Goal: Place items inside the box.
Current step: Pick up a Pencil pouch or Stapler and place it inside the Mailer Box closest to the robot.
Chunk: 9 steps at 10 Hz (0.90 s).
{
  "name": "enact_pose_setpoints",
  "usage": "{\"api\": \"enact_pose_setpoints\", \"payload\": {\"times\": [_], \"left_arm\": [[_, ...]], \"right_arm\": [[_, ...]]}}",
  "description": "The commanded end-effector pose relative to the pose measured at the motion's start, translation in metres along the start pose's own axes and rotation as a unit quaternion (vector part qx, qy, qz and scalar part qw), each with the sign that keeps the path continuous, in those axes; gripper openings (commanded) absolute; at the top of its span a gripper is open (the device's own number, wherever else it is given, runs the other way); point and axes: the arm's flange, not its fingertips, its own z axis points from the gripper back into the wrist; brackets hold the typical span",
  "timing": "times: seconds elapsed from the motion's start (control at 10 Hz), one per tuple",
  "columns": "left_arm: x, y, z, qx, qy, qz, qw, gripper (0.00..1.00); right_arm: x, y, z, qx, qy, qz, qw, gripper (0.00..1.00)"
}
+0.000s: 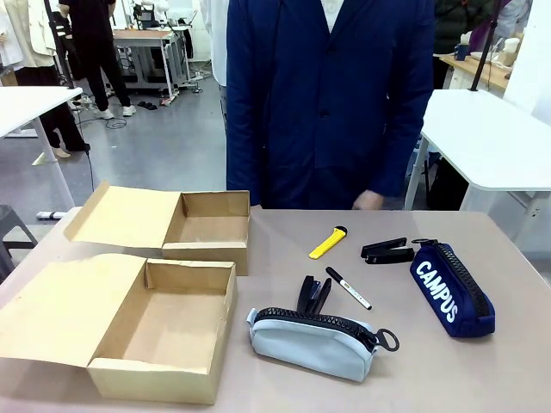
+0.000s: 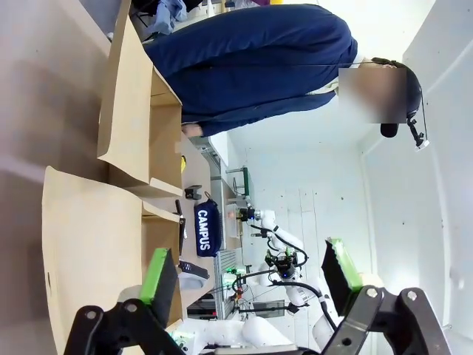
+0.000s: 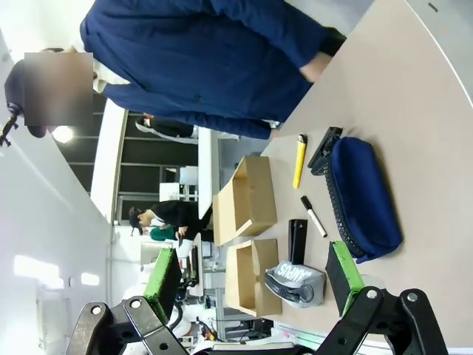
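Observation:
Two open cardboard boxes sit at the table's left, a near box (image 1: 164, 331) and a far box (image 1: 207, 225), both empty. To their right lie a yellow utility knife (image 1: 328, 243), a black stapler (image 1: 387, 250), a second black stapler (image 1: 313, 294), a black marker (image 1: 349, 288), a navy pouch (image 1: 451, 291) and a pale grey-blue case (image 1: 314, 341). My left gripper (image 2: 250, 272) is open and holds nothing, well away from the boxes (image 2: 140, 140). My right gripper (image 3: 253, 275) is also open and empty, off to the right of the table.
A person in a navy jacket (image 1: 331, 95) stands at the far edge, one hand (image 1: 370, 200) resting near the table. The box flaps (image 1: 60, 310) spread out to the left. White tables (image 1: 495, 142) stand behind.

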Motion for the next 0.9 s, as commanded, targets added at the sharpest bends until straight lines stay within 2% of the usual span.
{"api": "enact_pose_setpoints", "payload": {"times": [0.0,0.2,0.3,0.5,0.6,0.8], "left_arm": [[-0.001,0.001,0.001,-0.005,0.003,-0.01,1.0,1.0],[-0.001,0.001,0.001,-0.005,0.003,-0.01,1.0,1.0],[-0.001,0.001,0.001,-0.005,0.003,-0.01,1.0,1.0],[-0.001,0.001,0.001,-0.005,0.003,-0.01,1.0,1.0],[-0.001,0.001,0.001,-0.005,0.003,-0.01,1.0,1.0],[-0.001,0.001,0.001,-0.005,0.003,-0.01,1.0,1.0]], "right_arm": [[-0.003,0.013,-0.013,-0.025,0.008,0.017,0.999,1.0],[-0.009,0.034,-0.048,-0.072,0.068,0.071,0.993,1.0],[0.002,0.028,-0.043,-0.044,0.074,0.054,0.995,1.0],[0.007,-0.011,-0.008,-0.029,0.033,-0.018,0.999,1.0],[-0.001,-0.03,0.019,0.013,0.004,-0.034,0.999,1.0],[-0.019,-0.058,0.059,0.05,-0.055,-0.059,0.995,1.0]]}}
